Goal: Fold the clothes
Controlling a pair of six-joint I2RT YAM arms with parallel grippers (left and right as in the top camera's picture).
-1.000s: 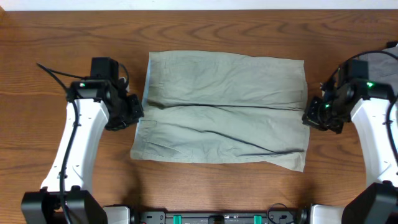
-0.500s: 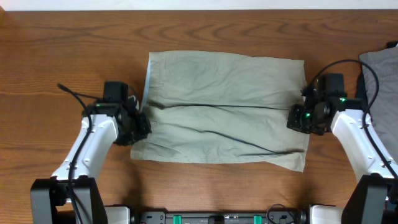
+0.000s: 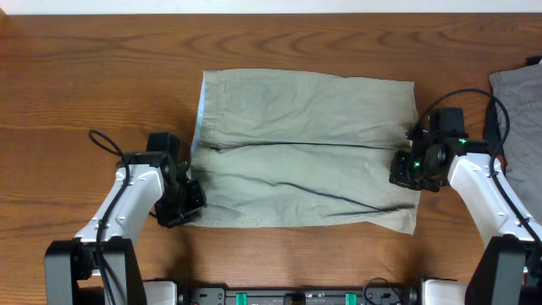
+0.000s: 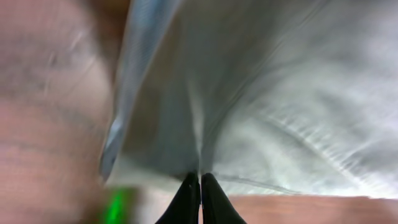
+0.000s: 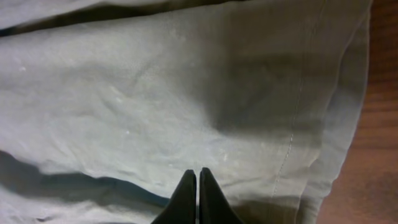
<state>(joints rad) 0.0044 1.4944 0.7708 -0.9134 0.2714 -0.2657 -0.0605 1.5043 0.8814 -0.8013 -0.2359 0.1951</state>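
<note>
Two shut grippers are sitting at opposite ends of the shorts [image 3: 305, 144], lying flat on the tabletop [image 3: 85, 76]. Left gripper [image 4: 199, 180] is sitting at the waistband corner, right gripper [image 5: 198, 177] near a leg hem.

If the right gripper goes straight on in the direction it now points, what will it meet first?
Most likely the pale khaki cotton shorts: the shut right gripper points onto the leg fabric near its hem; how close is unclear.

One pair of shorts [image 3: 305, 148], one grey garment [image 3: 521, 102], two hands — left hand [image 3: 191, 195], right hand [image 3: 403, 169]
</note>
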